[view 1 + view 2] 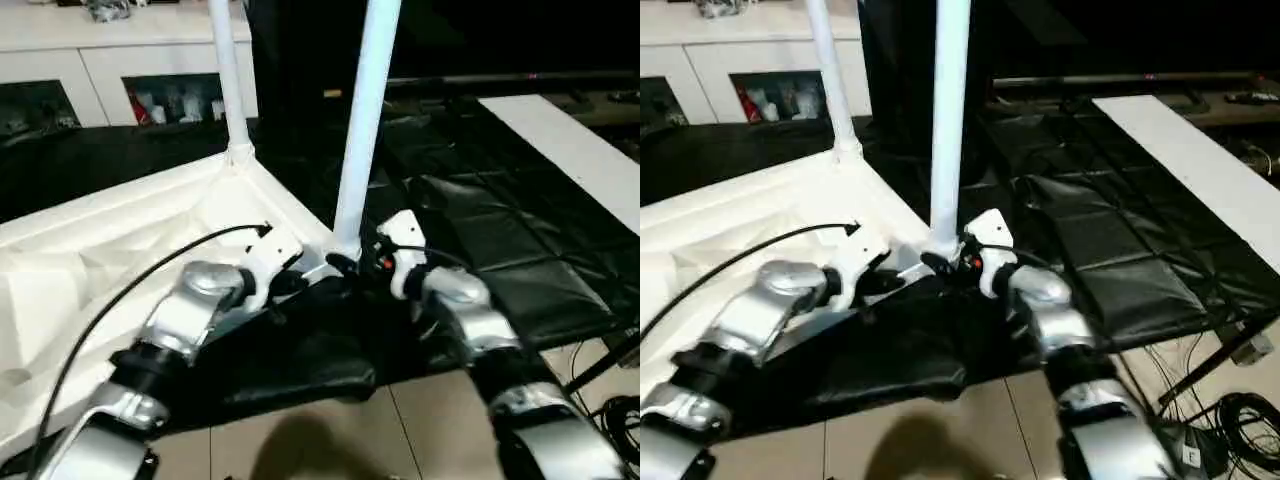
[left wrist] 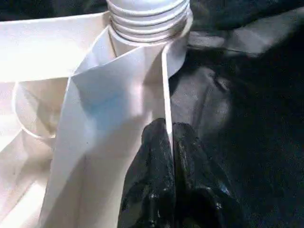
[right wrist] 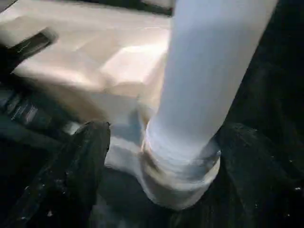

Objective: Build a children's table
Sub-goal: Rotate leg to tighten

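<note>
Tabletop (image 1: 120,240) of white plastic lay upside down on black padded mats (image 1: 500,250), its ribbed underside facing up and its near corner pointing toward the robot. Two legs stood in its corner sockets. The near leg (image 1: 362,120) rose from the near corner socket (image 3: 183,183), its long axis close to vertical with a slight lean toward the robot's right at the top; the upper end ran out of view. The far leg (image 1: 228,75) stood at the next corner, farther from the robot, also close to upright and tilted slightly toward the robot's left at the top.

The left gripper (image 2: 168,142) was at the tabletop's thin side wall just beside the near socket, its two black fingers pressed together with the wall's edge pinched between them. The right gripper (image 1: 352,265) was at the base of the near leg, its fingers (image 3: 76,161) spread apart on either side of the leg and socket; whether the pads touched the leg could not be told. A black cable (image 1: 150,275) ran from the left wrist back across the tabletop's underside.

Around the work, the mats covered the surface beyond and to the right of the tabletop. A white board (image 1: 570,150) lay flat on the far right. A white cabinet (image 1: 110,60) with glass doors stood along the far left, behind the far leg. Tiled floor (image 1: 330,430) showed under the forearms, and loose black cables (image 1: 1230,415) lay at the lower right.
</note>
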Controlling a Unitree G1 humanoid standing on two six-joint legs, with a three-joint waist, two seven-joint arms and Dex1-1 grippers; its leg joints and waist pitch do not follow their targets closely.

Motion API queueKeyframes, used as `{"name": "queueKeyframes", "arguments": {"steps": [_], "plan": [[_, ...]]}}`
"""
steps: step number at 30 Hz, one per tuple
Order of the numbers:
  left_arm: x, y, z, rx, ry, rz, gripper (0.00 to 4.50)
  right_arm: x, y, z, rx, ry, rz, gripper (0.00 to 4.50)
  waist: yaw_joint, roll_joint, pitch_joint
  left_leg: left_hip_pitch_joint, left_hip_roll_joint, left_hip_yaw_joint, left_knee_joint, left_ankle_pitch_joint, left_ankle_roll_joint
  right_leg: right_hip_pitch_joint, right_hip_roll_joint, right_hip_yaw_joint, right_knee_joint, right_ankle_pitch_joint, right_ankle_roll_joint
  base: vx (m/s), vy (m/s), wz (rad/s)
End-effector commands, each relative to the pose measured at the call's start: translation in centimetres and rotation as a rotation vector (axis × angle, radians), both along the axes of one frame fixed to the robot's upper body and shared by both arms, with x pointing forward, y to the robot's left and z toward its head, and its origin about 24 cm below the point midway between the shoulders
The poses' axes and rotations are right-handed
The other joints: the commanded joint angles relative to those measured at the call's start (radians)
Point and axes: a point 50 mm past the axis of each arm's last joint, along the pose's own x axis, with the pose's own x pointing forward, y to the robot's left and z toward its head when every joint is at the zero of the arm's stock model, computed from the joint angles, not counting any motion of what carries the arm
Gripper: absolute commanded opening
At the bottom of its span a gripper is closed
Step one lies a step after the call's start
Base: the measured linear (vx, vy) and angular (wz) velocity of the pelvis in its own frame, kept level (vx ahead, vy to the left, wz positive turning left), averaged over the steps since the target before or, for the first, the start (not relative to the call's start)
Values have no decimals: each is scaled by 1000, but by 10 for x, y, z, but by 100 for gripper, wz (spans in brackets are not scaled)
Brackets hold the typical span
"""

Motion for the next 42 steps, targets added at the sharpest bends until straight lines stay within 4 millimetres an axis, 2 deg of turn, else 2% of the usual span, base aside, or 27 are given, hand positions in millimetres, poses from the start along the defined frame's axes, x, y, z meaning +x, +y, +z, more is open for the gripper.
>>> {"name": "queueKeyframes", "arguments": {"steps": [1,2,3,6,10,12,13,15,19,26,28,31,34,42], "plan": [[-15,2,-16,16,96,-95,0,-8,-2,3,-29,-21,122,383,3,-4,-58,0,9,4,-74,-312,30,44,-27,22,-76,-303,-197,0,0,0],[-16,4,-15,17,98,-114,0,-10,-6,3,-42,-30,145,383,3,-1,-59,-1,9,4,-73,-302,33,47,-27,22,-72,-271,-208,0,0,0],[-18,6,-12,21,91,-150,0,-12,-10,5,-56,-39,161,383,4,-1,-61,3,10,7,-70,-290,40,44,-26,22,-69,-239,-221,0,0,0],[-22,8,-8,6,98,-219,0,-16,-17,7,-71,-44,185,383,6,-2,-63,0,9,8,-68,-241,57,50,-26,22,-62,-173,-243,0,0,0],[-37,11,3,-24,127,-390,0,-23,-25,7,-98,-33,232,383,12,2,-59,5,13,9,-73,-267,50,47,-27,22,-66,-214,-247,0,0,0],[-38,12,3,-24,133,-402,0,-24,-26,7,-96,-31,239,383,12,4,-55,9,15,10,-76,-305,42,42,-25,24,-70,-246,-239,0,0,0],[-41,13,6,-35,141,-418,0,-27,-23,7,-87,-23,278,383,11,5,-55,8,14,6,-79,-327,28,44,-25,23,-71,-269,-232,0,0,0],[-42,13,7,-40,144,-426,0,-29,-22,7,-84,-20,297,383,11,5,-54,9,15,6,-80,-336,21,43,-26,24,-71,-282,-223,0,0,0],[-42,15,9,-37,139,-442,0,-36,-17,6,-78,1,380,383,15,6,-55,12,15,8,-78,-331,21,41,-25,26,-70,-256,-231,0,0,0],[-41,16,9,-31,140,-439,0,-37,-13,6,-78,4,417,383,20,5,-57,10,13,7,-77,-305,18,46,-25,25,-66,-229,-234,0,0,0],[-41,17,9,-27,139,-431,0,-37,-12,4,-84,14,427,350,21,3,-57,9,13,8,-77,-295,22,47,-26,25,-65,-223,-235,0,0,0],[-41,19,9,-26,140,-423,0,-37,-12,3,-89,26,430,345,21,3,-58,8,13,7,-76,-290,23,48,-26,25,-65,-224,-235,0,0,0],[-40,19,9,-25,141,-421,0,-36,-12,4,-84,30,432,307,22,2,-57,9,13,7,-77,-292,20,47,-26,25,-65,-235,-231,0,0,0],[-41,21,7,-23,151,-414,0,-36,-10,3,-78,32,437,266,22,6,-58,9,13,7,-76,-295,18,48,-26,25,-64,-231,-234,0,0,0]]}}
